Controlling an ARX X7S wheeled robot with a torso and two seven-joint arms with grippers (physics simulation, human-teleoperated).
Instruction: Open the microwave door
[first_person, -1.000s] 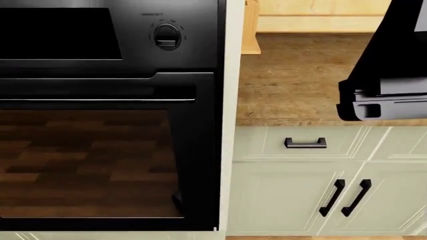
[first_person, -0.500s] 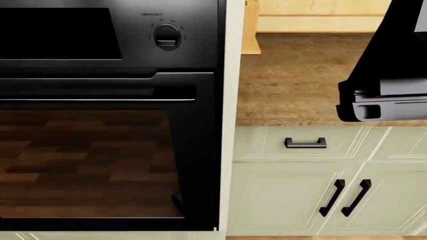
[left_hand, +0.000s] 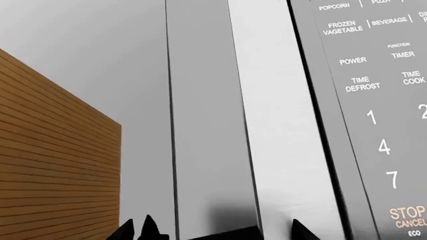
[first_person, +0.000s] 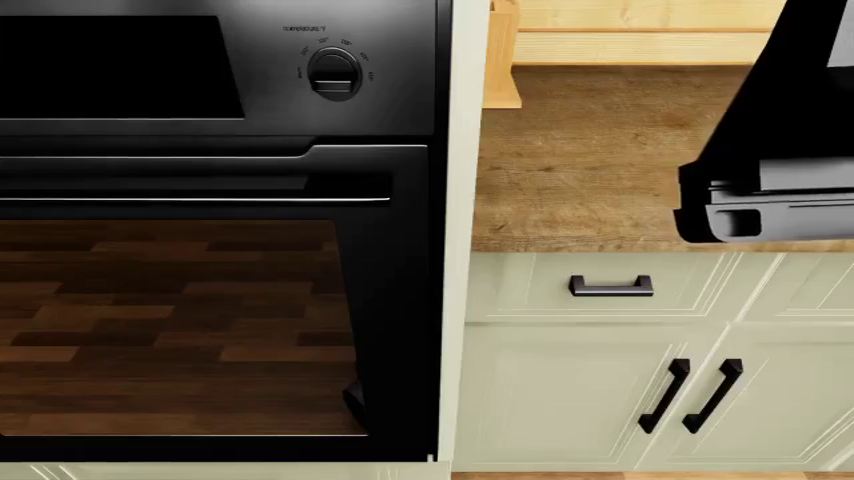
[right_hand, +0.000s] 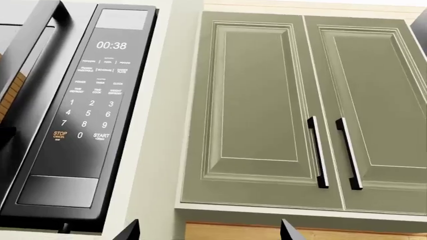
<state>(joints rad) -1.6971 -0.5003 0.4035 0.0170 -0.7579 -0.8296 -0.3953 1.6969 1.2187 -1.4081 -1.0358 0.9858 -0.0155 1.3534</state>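
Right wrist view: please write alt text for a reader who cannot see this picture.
A black microwave control panel shows 00:38 above a number keypad, with the microwave door handle beside it. Next to the microwave are two closed grey-green cabinet doors with dark vertical handles. Two dark fingers of the right gripper show at the picture's edge, spread apart, holding nothing.

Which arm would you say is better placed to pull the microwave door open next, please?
Probably the left. Its pincer sits right up against the microwave's door handle, beside the keypad. The right pincer is farther back, aimed more at the green wall cabinet.
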